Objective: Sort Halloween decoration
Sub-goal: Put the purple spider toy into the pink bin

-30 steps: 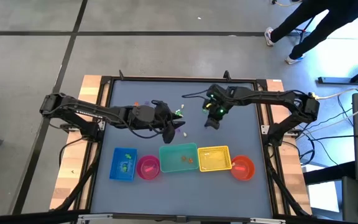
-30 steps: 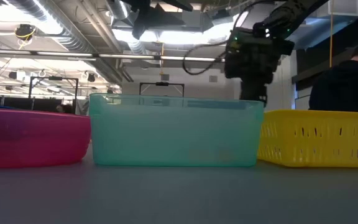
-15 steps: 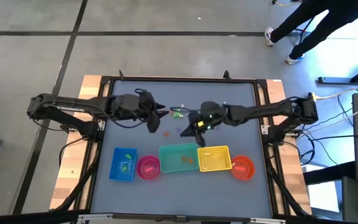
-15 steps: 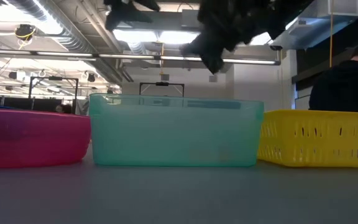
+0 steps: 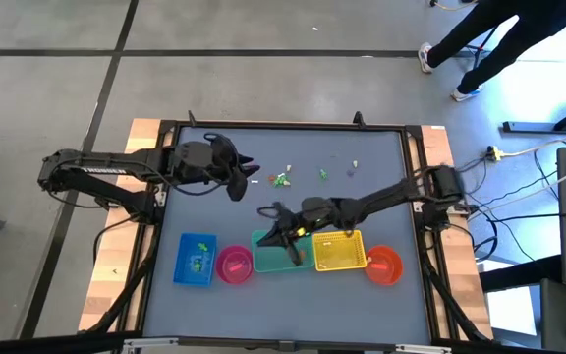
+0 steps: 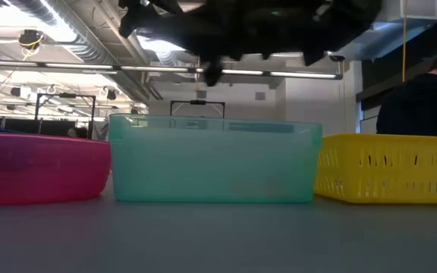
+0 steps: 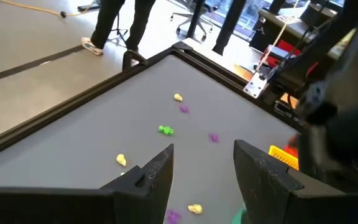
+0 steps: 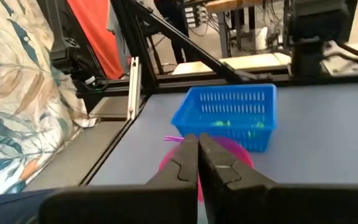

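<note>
The Halloween trinkets lie loose on the far half of the table: green ones (image 5: 283,179), another (image 5: 322,175) and a pale one (image 5: 354,167). The left wrist view shows a green one (image 7: 165,129), purple ones (image 7: 214,137) and pale ones (image 7: 121,160). My left gripper (image 5: 240,179) (image 7: 204,168) is open, above the table, left of the trinkets, touching nothing. My right gripper (image 5: 275,226) (image 8: 197,155) is shut, held above the far left corner of the teal container (image 5: 283,251). A purple trinket shows at its fingertips.
A row of containers stands near the table's near edge: blue basket (image 5: 196,259) (image 8: 225,121), pink bowl (image 5: 234,264), teal container (image 6: 211,163), yellow basket (image 5: 338,251) and orange bowl (image 5: 384,264). A person stands beyond the table's far right corner (image 5: 480,39); another is at the right (image 6: 423,98).
My right gripper has swept from the far middle of the table toward the near edge and leftward, ending over the teal container. My left gripper has drawn back from the table's middle toward the left and far side.
</note>
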Robot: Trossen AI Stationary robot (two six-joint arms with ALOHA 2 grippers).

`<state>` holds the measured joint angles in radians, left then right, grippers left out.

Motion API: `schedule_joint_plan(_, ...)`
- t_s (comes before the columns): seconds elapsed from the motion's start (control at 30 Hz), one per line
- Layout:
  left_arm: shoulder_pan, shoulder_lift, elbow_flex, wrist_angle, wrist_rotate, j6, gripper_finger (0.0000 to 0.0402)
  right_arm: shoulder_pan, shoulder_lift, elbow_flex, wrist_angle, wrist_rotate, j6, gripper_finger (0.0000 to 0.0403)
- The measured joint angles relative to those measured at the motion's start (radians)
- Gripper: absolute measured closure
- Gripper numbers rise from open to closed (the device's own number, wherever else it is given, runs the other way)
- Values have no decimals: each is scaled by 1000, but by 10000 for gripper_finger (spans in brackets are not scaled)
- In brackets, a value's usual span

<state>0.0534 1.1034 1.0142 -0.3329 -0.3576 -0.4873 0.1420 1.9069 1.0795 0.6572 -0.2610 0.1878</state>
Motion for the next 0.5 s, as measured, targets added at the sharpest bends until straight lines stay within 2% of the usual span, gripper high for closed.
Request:
schedule_joint_plan(0.13, 13, 0, 0, -11, -1, 0, 249, 17, 119, 128, -15, -15, -13, 403)
schedule_joint_plan(0.27, 15, 0, 0, -21, 0, 0, 249, 24, 214, 254, -100, -46, -13, 403)
schedule_joint_plan(0.5, 14, 1, 0, -34, 0, 0, 249, 21, 292, 372, -221, -46, -13, 400)
